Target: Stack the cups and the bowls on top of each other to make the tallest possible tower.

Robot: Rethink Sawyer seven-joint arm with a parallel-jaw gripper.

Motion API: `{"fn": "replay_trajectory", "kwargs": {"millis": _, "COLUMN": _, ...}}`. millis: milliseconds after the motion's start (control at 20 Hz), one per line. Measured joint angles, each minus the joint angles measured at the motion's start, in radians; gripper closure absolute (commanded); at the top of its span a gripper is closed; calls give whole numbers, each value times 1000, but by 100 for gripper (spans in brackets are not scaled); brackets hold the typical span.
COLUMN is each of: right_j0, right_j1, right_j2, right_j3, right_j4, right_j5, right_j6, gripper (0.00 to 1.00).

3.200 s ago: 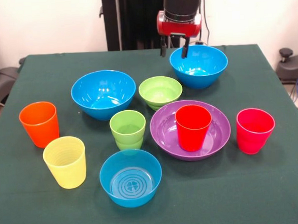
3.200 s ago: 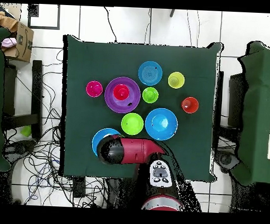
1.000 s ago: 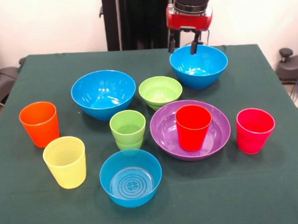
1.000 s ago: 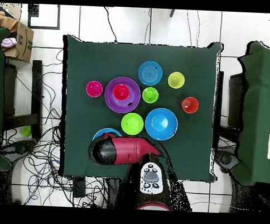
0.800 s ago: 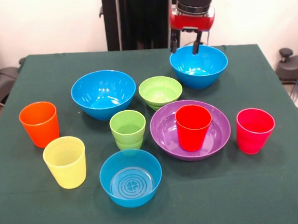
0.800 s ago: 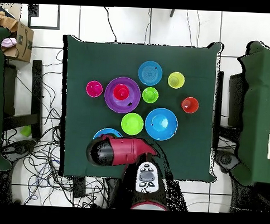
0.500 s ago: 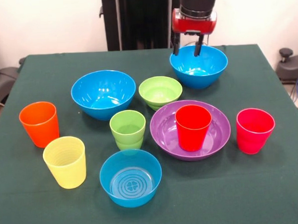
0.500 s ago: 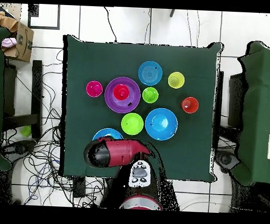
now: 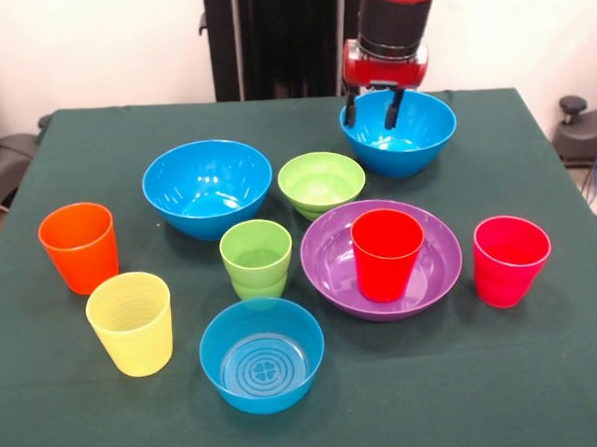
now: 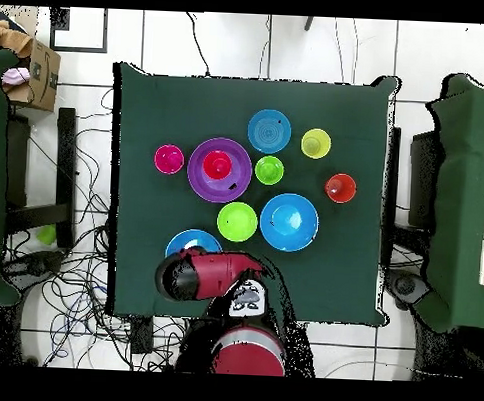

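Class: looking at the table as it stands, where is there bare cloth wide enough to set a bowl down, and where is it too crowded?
Bare cloth runs along the near edge in front of the small blue bowl and right of the pinkish-red cup. The far left corner behind the large blue bowl is free too. The middle is crowded.

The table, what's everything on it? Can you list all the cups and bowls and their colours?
Large blue bowls: 2, blue; one mid-table, one at the far edge under the gripper.
Small blue bowl: 1, blue, ringed bottom, nearest the camera.
Small green bowl: 1, light green, between the large blue bowls.
Purple bowl: 1, purple, wide, holds the red cup.
Red cup: 1, red, upright inside the purple bowl.
Pinkish-red cup: 1, right of the purple bowl.
Light green cup: 1, centre.
Orange cup: 1, left.
Yellow cup: 1, front left.
Table: 1, dark green cloth.
Gripper: 1, red and black, open, fingers astride the far bowl's rim.
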Motion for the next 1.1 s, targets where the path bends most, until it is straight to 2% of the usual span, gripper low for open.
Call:
{"fn": "replay_trajectory", "kwargs": {"millis": 450, "right_j0": 3, "right_j1": 50, "right_j2": -5, "right_j3": -1, "right_j4": 4, "right_j5": -18, "right_j6": 0, "gripper": 0}}
{"fn": "replay_trajectory", "kwargs": {"millis": 1100, "right_j0": 17, "right_j1": 60, "right_j2": -8, "right_j3": -1, "right_j4": 4, "right_j5": -32, "right_j6": 0, "gripper": 0}}
